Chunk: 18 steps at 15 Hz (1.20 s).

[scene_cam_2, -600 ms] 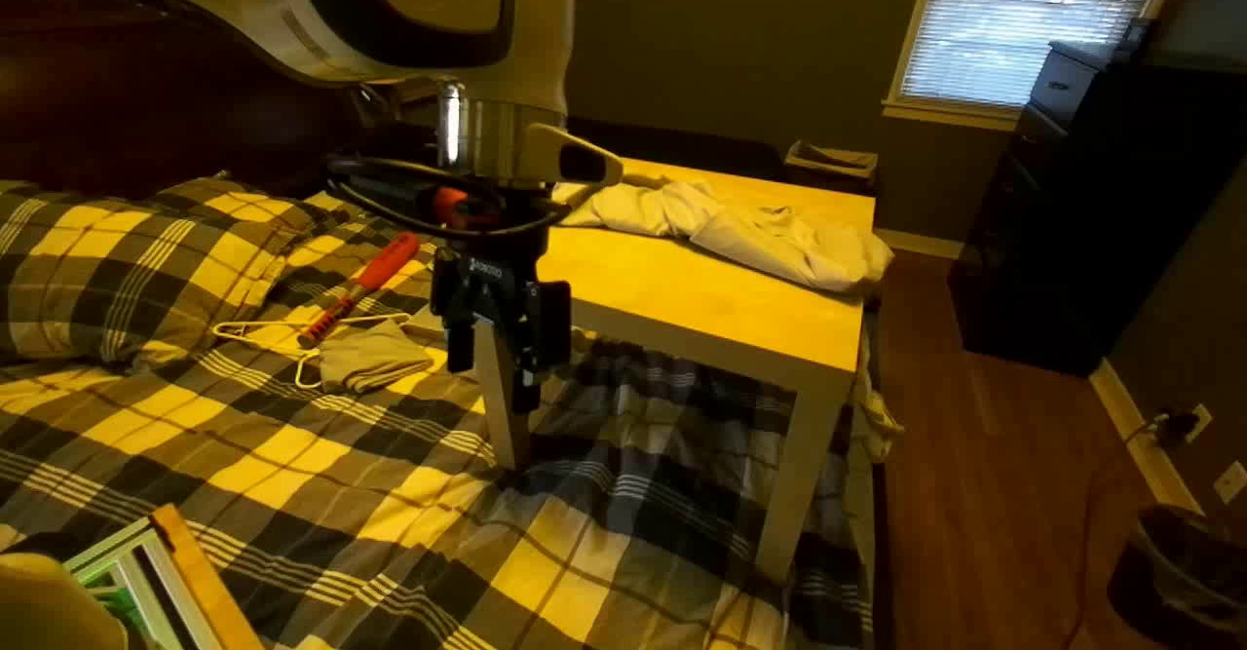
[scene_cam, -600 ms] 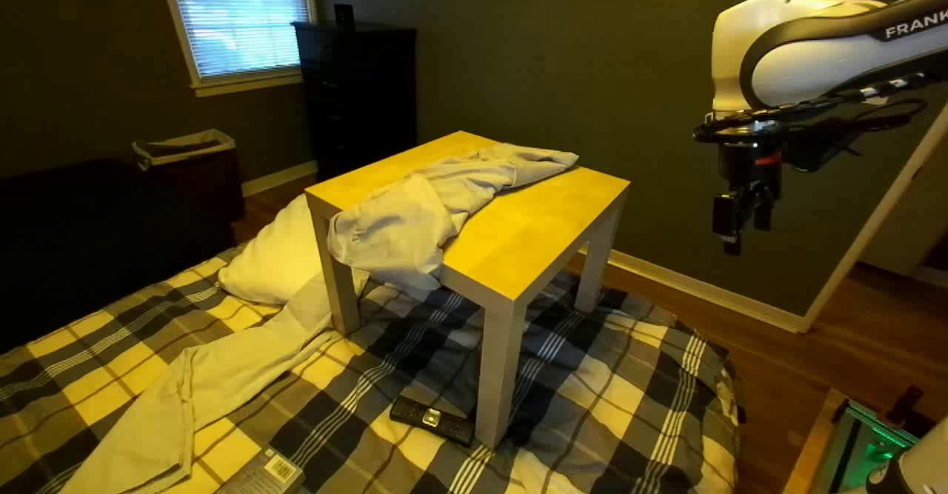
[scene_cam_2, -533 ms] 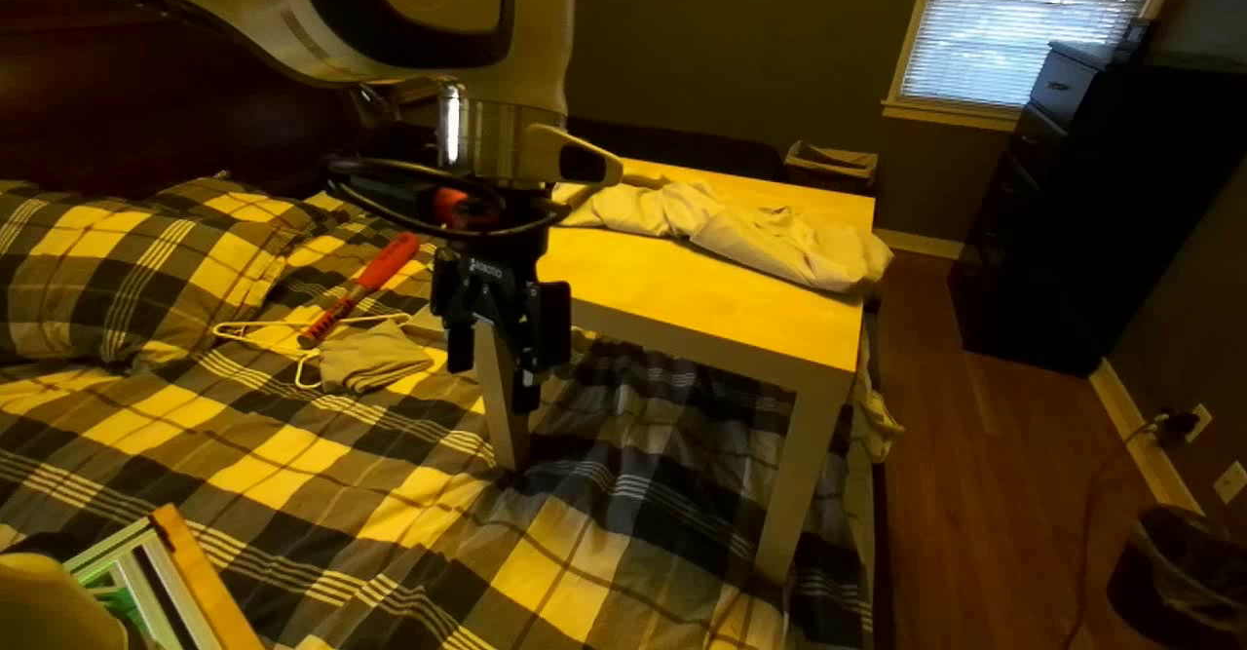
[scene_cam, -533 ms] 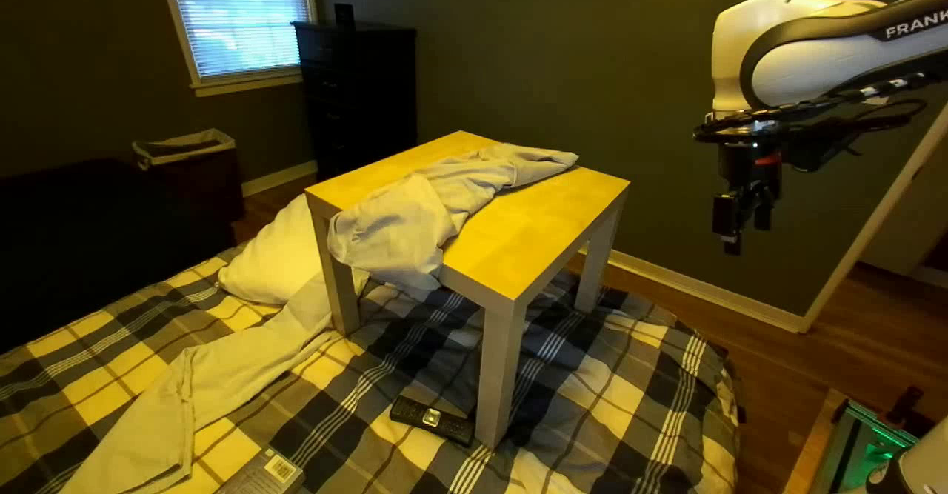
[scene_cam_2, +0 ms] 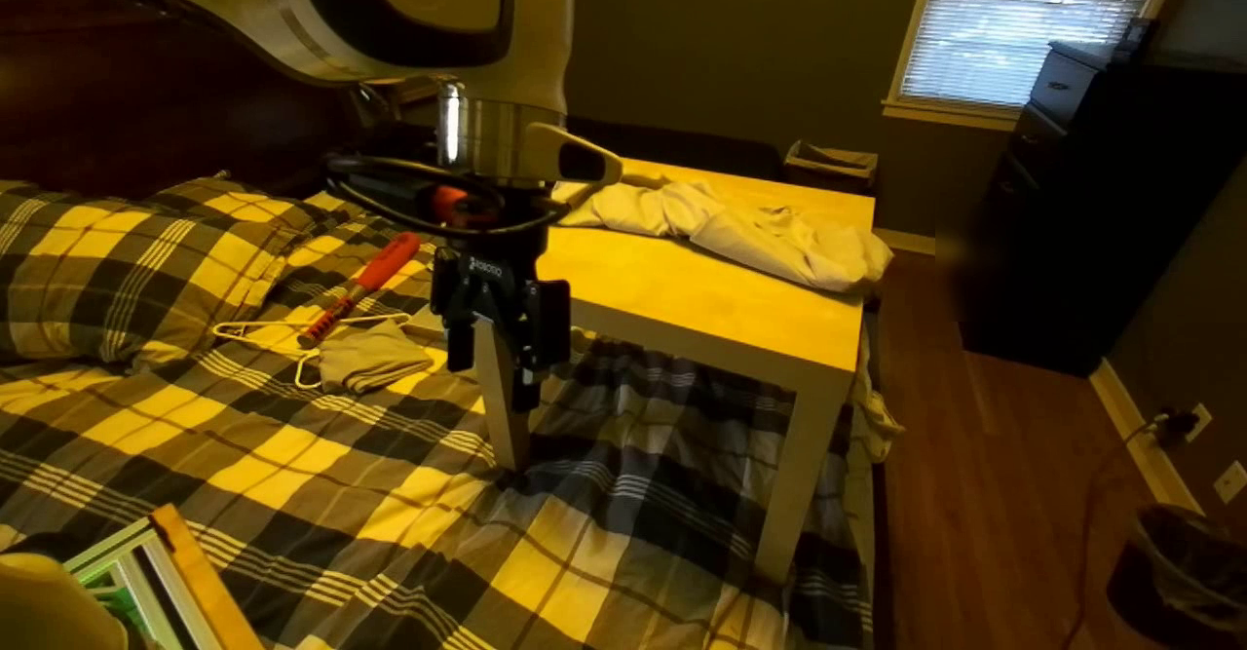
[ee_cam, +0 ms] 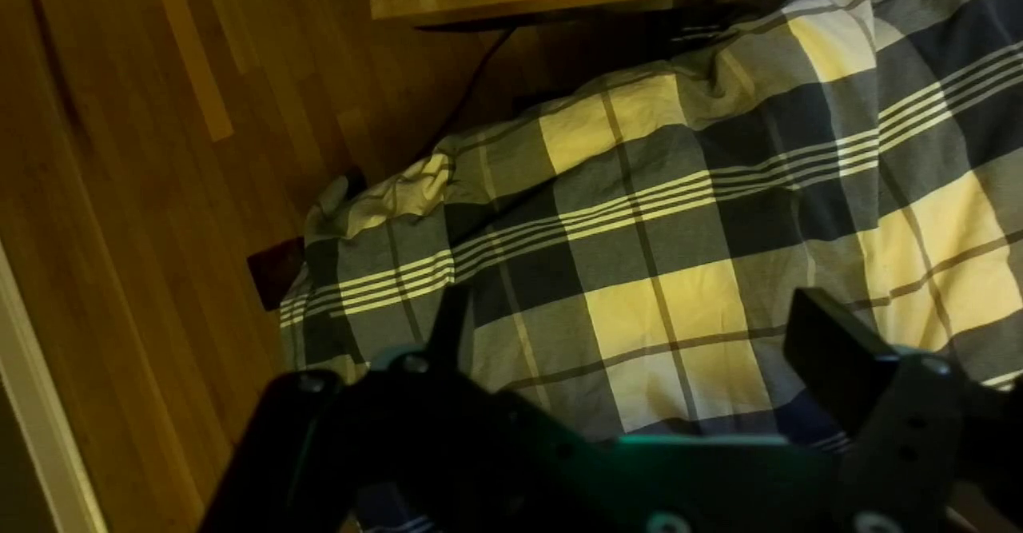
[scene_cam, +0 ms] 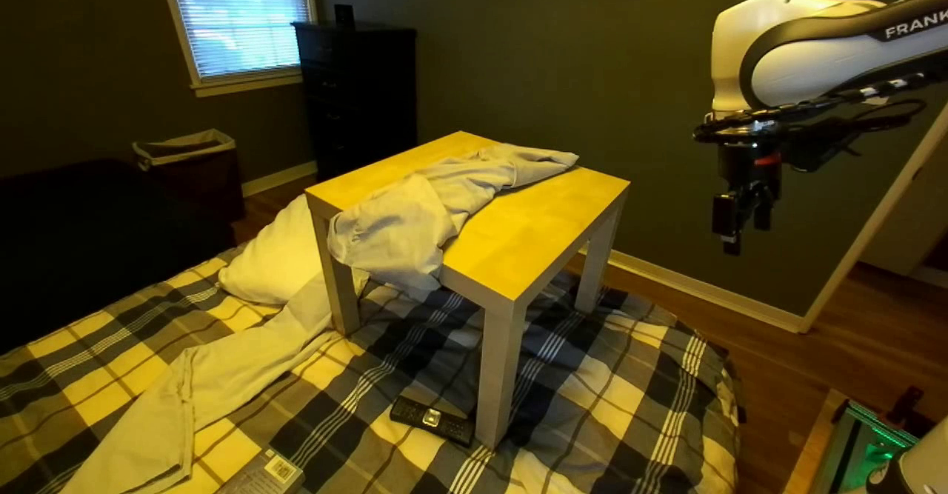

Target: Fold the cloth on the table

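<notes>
Where it crosses the table [scene_cam: 529, 238], the pale cloth [scene_cam: 429, 205] lies crumpled.

The arm [scene_cam: 822, 64] reads "FRANK", cut off, and the claw [scene_cam_2: 494, 373] "ROBOTIQ"; the label [scene_cam: 283, 469] on a grey package [scene_cam: 250, 478] is illegible.

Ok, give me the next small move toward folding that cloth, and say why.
I'd probably carry the open gripper over toward the cloth, high enough to clear the table: the wrist view shows plaid bedspread beneath the gripper, not cloth, which lies bunched across the table, hanging over one edge.
</notes>
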Each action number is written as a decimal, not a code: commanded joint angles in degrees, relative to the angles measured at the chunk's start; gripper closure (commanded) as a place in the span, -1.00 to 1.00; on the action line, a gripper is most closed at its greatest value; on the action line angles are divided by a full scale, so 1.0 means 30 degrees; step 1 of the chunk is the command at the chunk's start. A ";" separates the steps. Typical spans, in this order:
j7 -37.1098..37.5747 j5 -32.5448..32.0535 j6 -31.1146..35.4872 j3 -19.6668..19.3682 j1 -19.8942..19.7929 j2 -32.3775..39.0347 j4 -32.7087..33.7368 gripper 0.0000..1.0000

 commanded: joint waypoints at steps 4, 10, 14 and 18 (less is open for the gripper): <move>0.1796 0.0001 -0.0078 0.2128 0.2018 -0.0046 0.0590 -1.00; 0.3078 0.0824 0.1457 0.4152 0.4365 0.1131 0.2677 -1.00; 0.1573 0.1034 0.5808 0.4575 0.5821 0.1756 0.2682 -1.00; 0.0905 -0.0126 1.1220 0.5302 0.6378 0.2708 0.1995 -1.00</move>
